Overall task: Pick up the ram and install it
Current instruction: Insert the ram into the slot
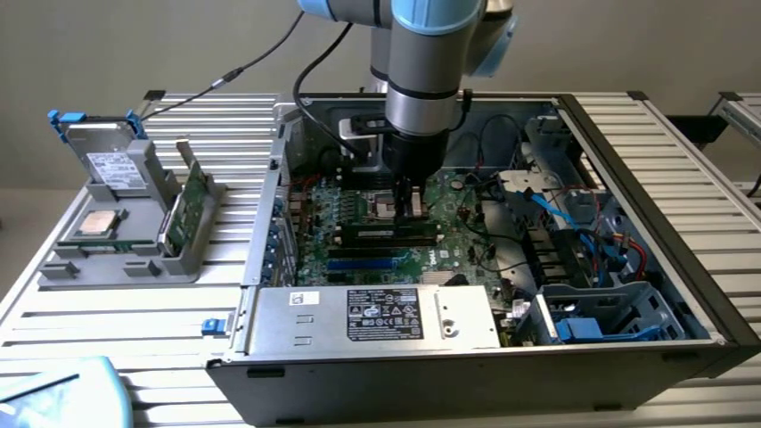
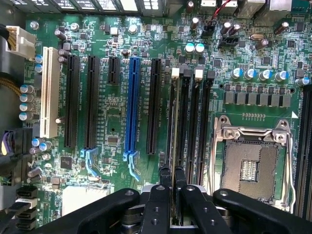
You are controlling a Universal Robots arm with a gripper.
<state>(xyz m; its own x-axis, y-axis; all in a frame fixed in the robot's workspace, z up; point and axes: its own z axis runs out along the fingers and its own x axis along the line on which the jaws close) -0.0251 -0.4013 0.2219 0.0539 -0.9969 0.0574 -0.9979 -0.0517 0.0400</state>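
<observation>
Inside the open computer case (image 1: 476, 374), the fingers (image 2: 165, 181) are pinching the ram (image 2: 172, 122) edge-on along the motherboard's (image 2: 112, 112) memory slots. The grey tray (image 1: 71, 267) on the bench (image 1: 119, 348) is carrying a processor chip (image 1: 98, 223) and an upright green board (image 1: 184, 209).

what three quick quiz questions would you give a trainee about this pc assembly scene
1. True or false: the claw is shut on the ram, above the memory slots of the motherboard.
2. The processor socket is: A) empty B) filled C) covered by a fan.
3. Fill in: the blue expansion slot lies between ____ slots.

Key: 1 true; 2 A; 3 black.
</observation>
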